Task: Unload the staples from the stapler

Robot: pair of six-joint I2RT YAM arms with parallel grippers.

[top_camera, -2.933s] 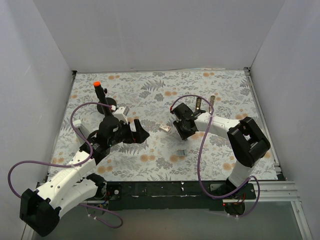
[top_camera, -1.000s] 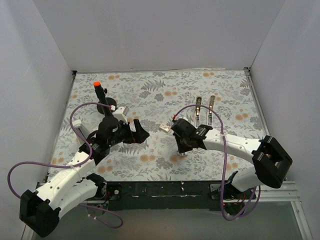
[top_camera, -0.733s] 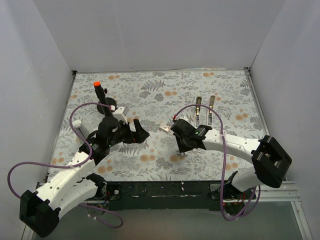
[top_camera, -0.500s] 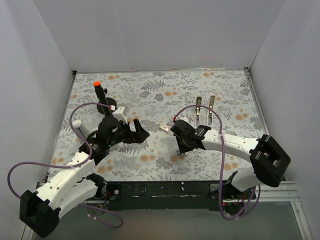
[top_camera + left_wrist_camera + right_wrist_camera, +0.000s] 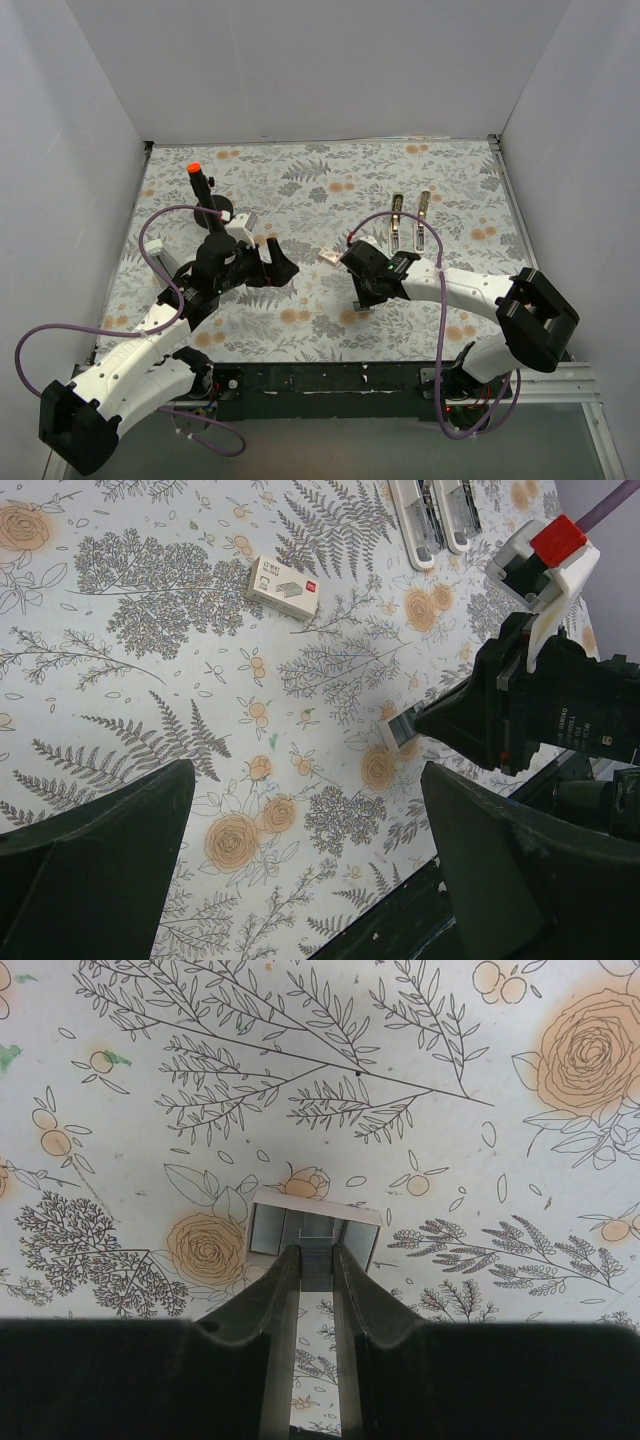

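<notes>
Your right pincer [image 5: 318, 1266] has left the stapler [image 5: 397, 228] and dropped toward the near edge. Over the last second it barely shifts. The stapler lies flat and open on the tabletop [image 5: 300, 180], two arms side by side, beyond the right pincer and well apart from it, untouched. The right pincer is narrow, tips pinched on a thin silvery strip of the staples [image 5: 313, 1232], which sit on the tabletop right at its tips. You can't tell if that strip is being lifted or laid down. Your left pincer [image 5: 305, 780] hangs wide with nothing in it. A small white-pink box [image 5: 283, 586] lies ahead of it.

Likely meaning: the staples are out of the stapler and the task is near its end. The stapler's channels are too small to check.
</notes>
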